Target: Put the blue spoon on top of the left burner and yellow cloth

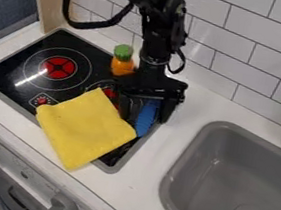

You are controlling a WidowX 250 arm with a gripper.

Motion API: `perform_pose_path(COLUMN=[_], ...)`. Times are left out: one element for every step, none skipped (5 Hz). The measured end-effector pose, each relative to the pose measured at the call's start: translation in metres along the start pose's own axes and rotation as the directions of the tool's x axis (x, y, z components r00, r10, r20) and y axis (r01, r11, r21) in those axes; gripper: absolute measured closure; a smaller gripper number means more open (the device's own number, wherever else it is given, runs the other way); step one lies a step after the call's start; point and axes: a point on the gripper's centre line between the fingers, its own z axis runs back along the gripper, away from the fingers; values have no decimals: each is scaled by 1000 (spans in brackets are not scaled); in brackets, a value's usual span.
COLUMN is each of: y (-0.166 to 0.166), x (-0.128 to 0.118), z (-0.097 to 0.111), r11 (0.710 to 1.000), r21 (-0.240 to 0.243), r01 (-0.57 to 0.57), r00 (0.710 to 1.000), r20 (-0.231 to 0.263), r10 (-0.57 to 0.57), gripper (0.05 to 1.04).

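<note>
The black gripper (145, 112) hangs over the right side of the stove, its two fingers apart. Between them is the blue spoon (146, 118), lying at the cooktop's right edge; its upper part is hidden by the gripper. Just left of the spoon, the yellow cloth (85, 128) is spread over the front of the cooktop and overhangs its front edge. The left burner (59, 67), with a red centre, is uncovered at the upper left of the stove.
An orange bottle with a green cap (123, 61) stands behind the cloth, close to the gripper's left side. A grey sink (193, 151) is set into the white counter (140, 183) on the right. A tiled wall (234, 46) rises behind.
</note>
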Motion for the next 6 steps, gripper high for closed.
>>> perform_pose_path(y=[-2, -2, -2, -11, -10, -10], x=[0, -3, -10, -18, -17, -18], z=[-2, -2, 0, 13, 26, 29], r11=[1000, 1000, 999, 991, 983, 979], r21=[-13, -18, -38, -130, -181, -197], r01=[-10, -15, -20, -10, -41, -46], r00=[1000, 1000, 1000, 1000, 999, 999], r20=[8, 4, -15, -28, -22, -27], r10=[10, 15, 19, 7, 37, 42], gripper=[415, 601, 621, 621, 623, 639])
